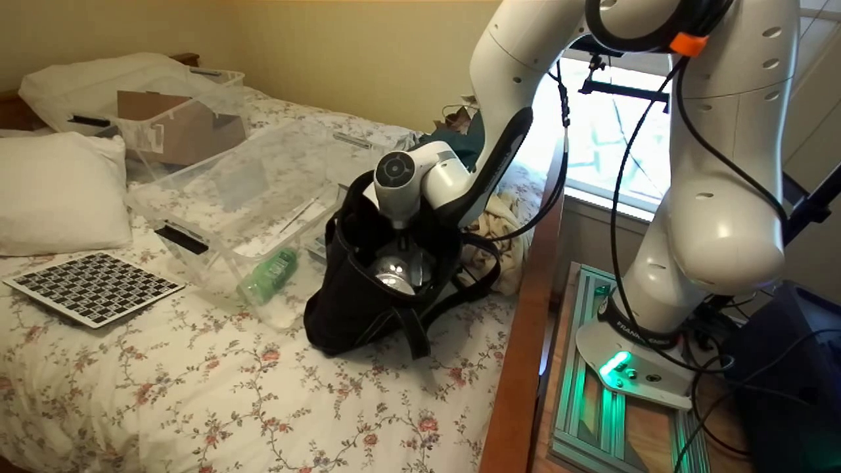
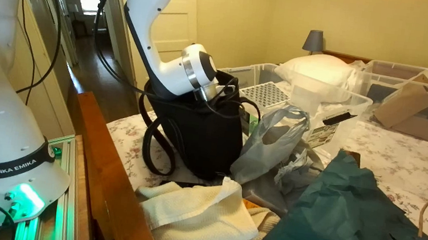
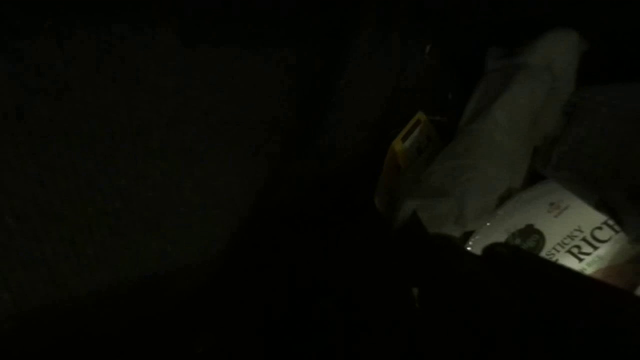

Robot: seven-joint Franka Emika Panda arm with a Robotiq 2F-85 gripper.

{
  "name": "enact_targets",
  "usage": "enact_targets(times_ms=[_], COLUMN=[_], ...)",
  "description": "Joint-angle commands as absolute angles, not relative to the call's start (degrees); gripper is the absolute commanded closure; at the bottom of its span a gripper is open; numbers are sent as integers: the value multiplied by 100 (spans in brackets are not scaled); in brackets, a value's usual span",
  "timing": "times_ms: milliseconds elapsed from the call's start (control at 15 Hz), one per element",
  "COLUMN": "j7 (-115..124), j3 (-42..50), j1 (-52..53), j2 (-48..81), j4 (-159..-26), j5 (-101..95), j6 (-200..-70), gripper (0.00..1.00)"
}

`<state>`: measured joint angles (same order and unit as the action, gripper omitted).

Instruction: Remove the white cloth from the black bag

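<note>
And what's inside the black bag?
Inside the black bag, I see what's probably the white cloth, a "STICKY RICE" package, something yellow-edged and something shiny. Anything beneath them is covered or too dark to see.

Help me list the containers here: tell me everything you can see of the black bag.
The black bag looks like soft fabric, with a wide round mouth, light stitching and looped, dangling straps. It stands on the flowered bedding, mouth up, sides slightly slumped. The robot's wrist reaches into the mouth; whether it touches the rim is unclear. Inside, the dark wrist view shows a sticky-rice package and something pale and cloth-like. A gray plastic bag sits beside it; contact is unclear.
</note>
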<state>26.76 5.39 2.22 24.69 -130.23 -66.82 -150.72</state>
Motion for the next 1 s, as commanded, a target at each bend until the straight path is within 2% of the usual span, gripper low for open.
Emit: enact_targets(times_ms=[0, 933], j7=[2992, 4442], j3=[534, 758], j1=[163, 202], j2=[1917, 146], j4=[-13613, -14884], j5=[-6481, -6867], j6=[-15188, -15106], gripper=[97, 98])
